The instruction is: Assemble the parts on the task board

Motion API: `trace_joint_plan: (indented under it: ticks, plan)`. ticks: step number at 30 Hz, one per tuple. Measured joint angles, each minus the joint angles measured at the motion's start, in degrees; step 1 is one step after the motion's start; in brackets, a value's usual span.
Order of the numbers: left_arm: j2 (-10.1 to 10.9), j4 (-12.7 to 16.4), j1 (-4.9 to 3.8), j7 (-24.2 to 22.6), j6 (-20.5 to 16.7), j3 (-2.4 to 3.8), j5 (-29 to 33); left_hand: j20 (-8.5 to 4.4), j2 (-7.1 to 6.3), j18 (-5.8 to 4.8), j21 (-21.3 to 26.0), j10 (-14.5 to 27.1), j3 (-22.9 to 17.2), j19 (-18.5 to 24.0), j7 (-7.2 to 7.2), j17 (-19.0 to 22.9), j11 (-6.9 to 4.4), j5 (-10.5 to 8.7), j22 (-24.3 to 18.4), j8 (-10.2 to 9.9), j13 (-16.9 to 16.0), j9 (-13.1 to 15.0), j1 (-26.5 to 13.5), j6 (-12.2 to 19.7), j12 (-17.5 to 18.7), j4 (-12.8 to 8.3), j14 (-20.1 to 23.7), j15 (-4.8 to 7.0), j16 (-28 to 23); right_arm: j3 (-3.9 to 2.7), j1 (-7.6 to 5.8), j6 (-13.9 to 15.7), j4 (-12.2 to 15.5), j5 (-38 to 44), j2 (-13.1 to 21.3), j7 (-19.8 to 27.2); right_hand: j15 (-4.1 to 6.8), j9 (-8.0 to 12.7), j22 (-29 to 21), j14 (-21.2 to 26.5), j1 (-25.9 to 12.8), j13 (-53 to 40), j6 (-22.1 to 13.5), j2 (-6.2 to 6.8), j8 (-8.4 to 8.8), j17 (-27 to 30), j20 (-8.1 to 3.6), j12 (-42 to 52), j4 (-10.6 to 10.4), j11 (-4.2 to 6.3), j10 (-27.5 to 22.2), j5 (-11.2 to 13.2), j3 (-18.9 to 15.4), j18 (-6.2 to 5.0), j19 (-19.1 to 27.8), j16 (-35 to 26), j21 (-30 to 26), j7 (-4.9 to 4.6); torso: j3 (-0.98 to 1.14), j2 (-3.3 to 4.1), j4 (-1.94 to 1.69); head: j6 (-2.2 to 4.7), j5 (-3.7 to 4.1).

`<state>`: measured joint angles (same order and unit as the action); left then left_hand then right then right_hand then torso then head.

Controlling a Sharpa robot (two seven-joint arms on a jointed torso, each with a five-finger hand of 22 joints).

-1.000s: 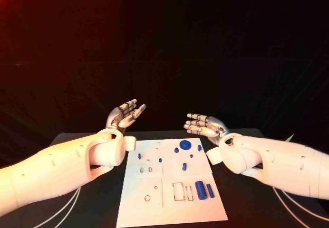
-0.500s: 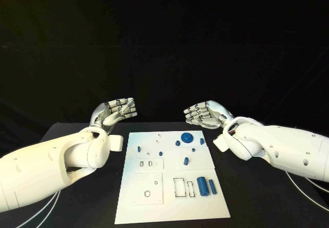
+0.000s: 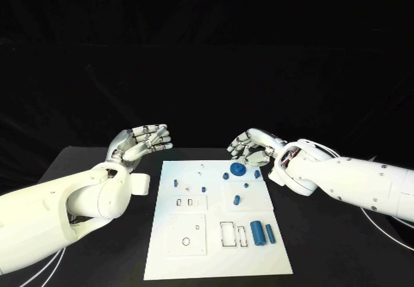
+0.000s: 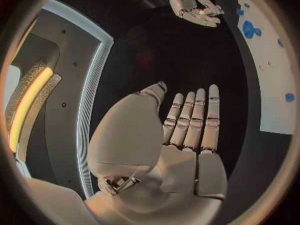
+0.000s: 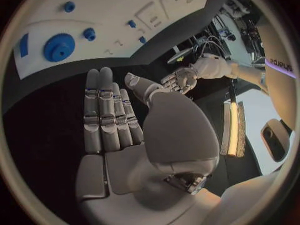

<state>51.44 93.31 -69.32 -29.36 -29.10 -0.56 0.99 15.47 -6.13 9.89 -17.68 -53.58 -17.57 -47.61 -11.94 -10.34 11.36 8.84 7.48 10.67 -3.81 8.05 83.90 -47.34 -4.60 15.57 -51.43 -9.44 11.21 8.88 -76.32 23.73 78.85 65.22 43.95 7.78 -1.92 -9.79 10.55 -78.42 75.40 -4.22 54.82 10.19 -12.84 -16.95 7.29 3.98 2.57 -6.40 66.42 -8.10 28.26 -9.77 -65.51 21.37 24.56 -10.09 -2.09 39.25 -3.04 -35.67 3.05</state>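
Observation:
The white task board (image 3: pixel 194 254) lies in the middle of the black table. At its far end sits a blue gear (image 3: pixel 237 168) with small blue pieces (image 3: pixel 256 174) round it. A blue cylinder (image 3: pixel 256 232) and a slim blue bar (image 3: pixel 270 233) lie on the board's near right part. My right hand (image 3: pixel 253 146) hovers just beyond and above the gear, fingers bent, holding nothing. My left hand (image 3: pixel 142 140) is raised off the board's far left corner, palm sideways and empty. In the wrist views, the left hand (image 4: pixel 187 130) and the right hand (image 5: pixel 112 115) have bare palms.
The board (image 5: pixel 156 10) carries outlined slots and holes near its middle. The right wrist view has the gear (image 5: pixel 59 46) ahead of the fingers and the left hand (image 5: pixel 181 79) across the table. Black table (image 3: pixel 336 251) lies open on both sides.
The right hand has come in toward the board's far end, close above the gear, with its fingers more bent. The left hand has curled slightly and moved a little to the left.

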Motion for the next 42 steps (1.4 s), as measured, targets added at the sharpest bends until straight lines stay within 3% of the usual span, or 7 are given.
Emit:
trace_joint_plan:
  ticks: [8,10,13,15,17,25,42]
  plan:
    - [0.8,2.1,0.00,0.0,0.8,0.00,-0.3,0.00,0.00,0.00,0.0,-0.2,0.0,0.0,-0.19,-0.1,0.20,0.00,0.1,0.0,0.0,0.0,0.0,-0.2,0.0,0.0,-0.1,-0.08,0.0,-0.02,0.00,-1.8,0.1,13.3,-1.2,-5.7,1.84,-1.9,7.4,-5.3,-1.2,-1.6,1.5,2.36,0.67,-13.6,-2.20,0.0,-1.4,1.19,1.8,0.0,0.4,-0.01,-4.8,15.3,10.6,1.14,-0.36,1.09,-0.85,-0.35,0.53]
    - [1.0,2.6,0.00,0.0,0.9,0.00,-0.3,0.00,0.00,-0.01,0.0,-0.2,-0.1,0.0,-0.19,-0.1,0.20,0.00,0.1,0.0,0.0,0.0,0.0,-0.2,0.0,-0.1,-0.1,-0.07,0.0,-0.03,0.04,-2.5,0.1,15.9,-1.4,-7.0,1.84,-2.8,17.1,-5.3,-1.5,-2.2,1.7,2.91,0.82,-24.1,-2.33,0.0,-2.0,1.32,1.6,0.0,0.7,0.12,-7.8,26.5,18.9,1.32,-0.42,1.30,-1.05,-0.37,0.69]
    - [1.5,3.3,0.00,0.0,1.1,0.01,-0.4,-0.21,0.00,-0.02,0.0,-0.2,-0.2,-0.2,-0.19,-0.1,0.20,0.00,0.1,0.0,0.0,0.0,0.0,-0.2,0.0,-0.2,-0.1,-0.08,0.0,-0.03,0.09,-3.9,0.1,18.9,-1.6,-8.6,1.84,-4.0,33.0,-5.3,-1.6,-3.1,1.7,3.02,1.07,-37.4,-2.27,0.0,-2.6,1.33,0.6,0.0,1.1,2.02,-11.7,40.4,31.9,1.33,-0.50,1.58,-1.31,-0.33,0.97]
    - [1.8,3.7,0.00,0.0,1.2,0.03,-0.4,-0.21,0.00,-0.02,0.0,-0.2,-0.2,-0.2,-0.20,-0.1,0.20,0.00,0.1,0.0,0.0,0.0,0.0,-0.2,0.0,-0.2,-0.1,-0.07,0.0,-0.03,0.11,-4.8,0.1,20.4,-1.7,-9.4,1.84,-4.7,43.9,-5.3,-1.3,-3.4,1.7,3.25,1.24,-43.3,-2.07,0.0,-3.1,1.16,-0.4,0.0,1.2,4.05,-14.6,46.4,40.5,1.33,-0.57,1.76,-1.43,-0.25,1.20]
    - [2.2,4.2,0.00,0.0,1.3,0.06,-0.5,-0.21,0.00,-0.02,-0.2,-0.2,-0.2,-0.2,-0.22,-0.2,0.20,0.00,0.1,0.0,0.0,0.0,0.0,-0.2,0.0,-0.2,-0.1,-0.08,0.0,-0.03,0.12,-5.6,0.0,21.5,-1.8,-10.1,1.72,-5.2,48.3,-5.4,-1.3,-3.6,1.3,3.31,1.31,-46.2,-1.95,0.0,-3.1,0.98,-1.1,0.0,1.1,4.09,-15.2,49.4,43.9,1.29,-0.64,1.96,-1.52,-0.16,1.36]
    - [3.4,5.5,-0.01,-0.1,1.5,0.30,-0.5,-0.21,0.00,-0.07,-0.2,-0.2,-0.2,-0.2,-0.22,-0.2,0.20,0.00,0.1,0.0,0.0,0.0,0.0,-0.2,0.2,-0.2,-0.1,-0.08,0.0,-0.03,0.39,-8.5,-1.0,24.6,-2.7,-12.5,1.63,-6.3,55.0,-5.5,-1.3,-4.1,0.6,3.31,1.78,-50.2,-1.45,0.0,-3.8,1.08,-1.9,0.0,0.4,4.95,-16.2,53.8,49.0,1.47,-0.93,2.68,-1.90,-0.04,2.04]
    - [4.0,6.3,-0.02,-0.2,1.7,0.50,-0.6,-0.01,0.00,-0.11,-0.2,-0.2,-0.2,-0.4,-0.22,-0.3,0.21,0.00,0.2,0.0,0.0,0.0,0.0,-0.2,0.2,-0.2,-0.1,-0.08,0.0,-0.03,1.31,-10.1,-2.9,27.3,-4.0,-15.5,1.63,-7.0,57.4,-5.5,-1.3,-4.5,0.6,3.31,1.78,-50.9,-1.25,0.0,-4.5,0.97,-2.4,0.0,0.8,4.95,-16.4,54.9,50.6,1.48,-1.23,3.72,-2.80,-0.20,2.37]
